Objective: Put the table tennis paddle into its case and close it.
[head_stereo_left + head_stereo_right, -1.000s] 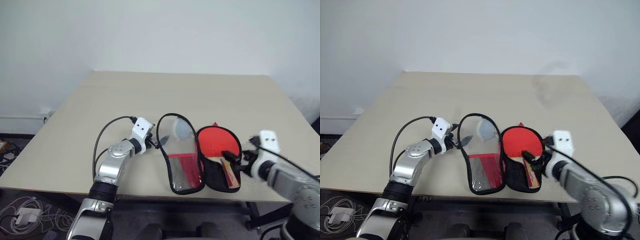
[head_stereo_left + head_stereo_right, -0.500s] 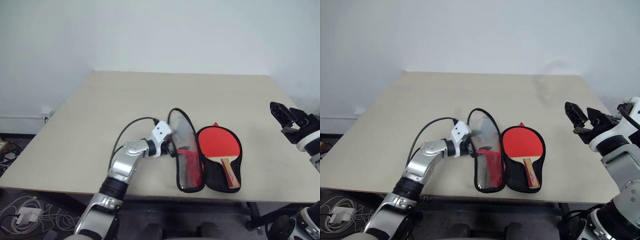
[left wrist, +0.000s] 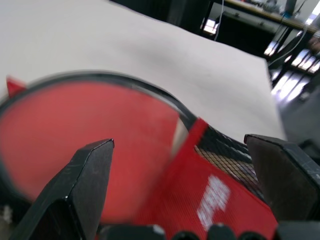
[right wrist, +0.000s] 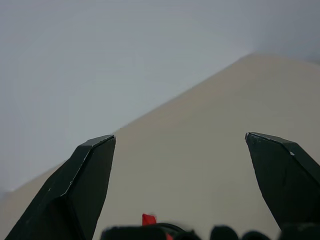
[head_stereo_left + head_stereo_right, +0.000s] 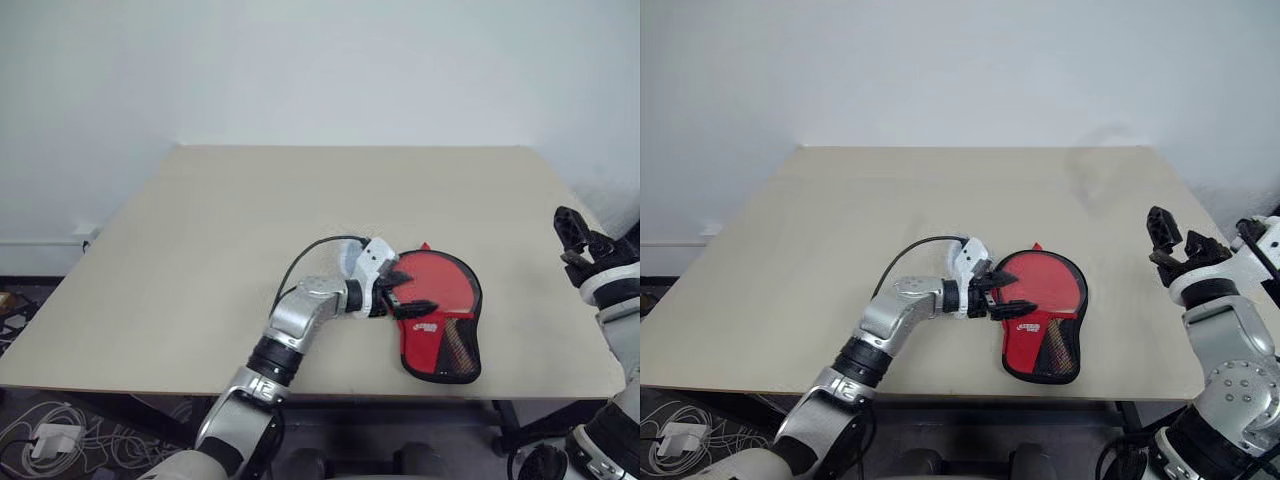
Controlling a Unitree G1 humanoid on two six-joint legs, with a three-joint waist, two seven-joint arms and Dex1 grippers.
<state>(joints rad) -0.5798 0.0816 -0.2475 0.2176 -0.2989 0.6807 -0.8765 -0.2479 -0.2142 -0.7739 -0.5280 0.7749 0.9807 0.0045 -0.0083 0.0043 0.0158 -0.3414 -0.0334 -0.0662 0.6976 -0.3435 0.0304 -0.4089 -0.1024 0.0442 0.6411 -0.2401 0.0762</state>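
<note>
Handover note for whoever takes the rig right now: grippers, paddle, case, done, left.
Left gripper: open, over the case's round end at its left edge, gripping nothing.
Right gripper: open, empty, raised off the table's right edge, well apart from the case.
Case: lid folded over, lying flat near the front edge, narrow mesh end toward the robot.
Paddle: no part of it is visible outside the folded case, presumably inside.
Done: lid folded shut.
Left: zipping; whether any of the zip is run cannot be told.

beige table [image 5: 230,230], folded red case [image 5: 440,325] flat near its front edge
</note>
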